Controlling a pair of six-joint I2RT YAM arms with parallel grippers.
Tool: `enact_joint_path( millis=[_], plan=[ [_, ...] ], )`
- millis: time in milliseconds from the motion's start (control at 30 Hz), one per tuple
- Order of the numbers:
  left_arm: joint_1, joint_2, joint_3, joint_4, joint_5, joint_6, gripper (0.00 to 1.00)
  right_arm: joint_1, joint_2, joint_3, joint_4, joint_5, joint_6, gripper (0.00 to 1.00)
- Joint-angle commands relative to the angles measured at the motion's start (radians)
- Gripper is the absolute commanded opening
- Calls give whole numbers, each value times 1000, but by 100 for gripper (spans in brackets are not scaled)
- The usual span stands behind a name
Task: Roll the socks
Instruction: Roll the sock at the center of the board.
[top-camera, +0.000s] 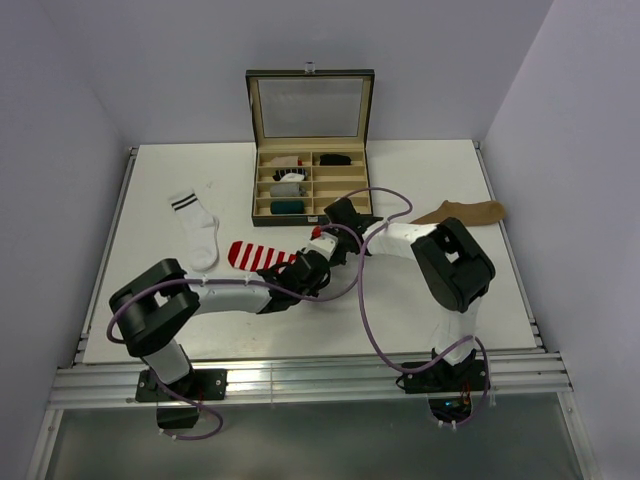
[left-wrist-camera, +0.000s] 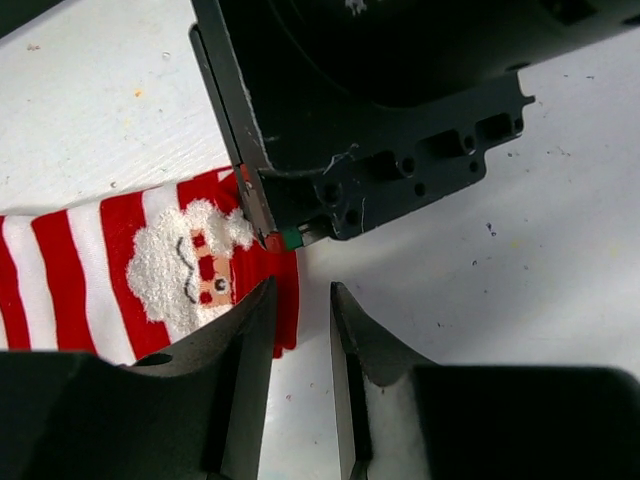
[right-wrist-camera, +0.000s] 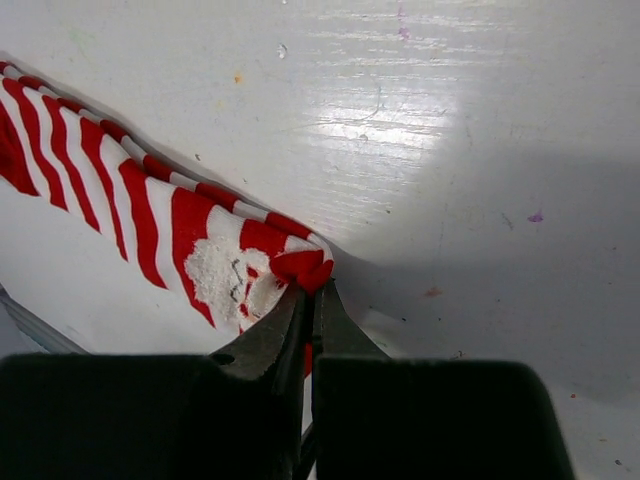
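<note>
The right gripper (right-wrist-camera: 312, 300) has its jaws pressed together, pinching the Santa-face end of the red-and-white striped fabric sock (right-wrist-camera: 130, 200), which runs off toward ten o'clock in that wrist view. The left gripper (left-wrist-camera: 300, 330) stands narrowly spread with a strip of the sock and bare table showing between its jaws. The sock's red edge sits at its nine o'clock finger. Only the overhead view shows the sock's long axis lying three-to-nine across the white table (top-camera: 230, 330), with both grippers at the three o'clock end.

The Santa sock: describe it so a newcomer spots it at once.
Find the open box at the rear. Just in front of it lies the Santa sock. Only it is red-striped, unlike the white sock and tan sock.
</note>
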Motion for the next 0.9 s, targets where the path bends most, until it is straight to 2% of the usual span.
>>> enact_joint_path(
  millis=[0, 233, 567, 867],
  plan=[
    [-7, 35, 53, 18, -11, 34, 33, -28, 36, 12, -78, 42, -25, 0],
    [-7, 115, 103, -25, -58, 44, 33, -51, 45, 6, -86, 28, -45, 0],
    [-26, 137, 120, -68, -178, 46, 36, -61, 53, -1, -67, -25, -52, 0],
    [-32, 183, 157, -149, -205, 27, 36, -61, 56, 0, -69, -33, -54, 0]
  ],
)
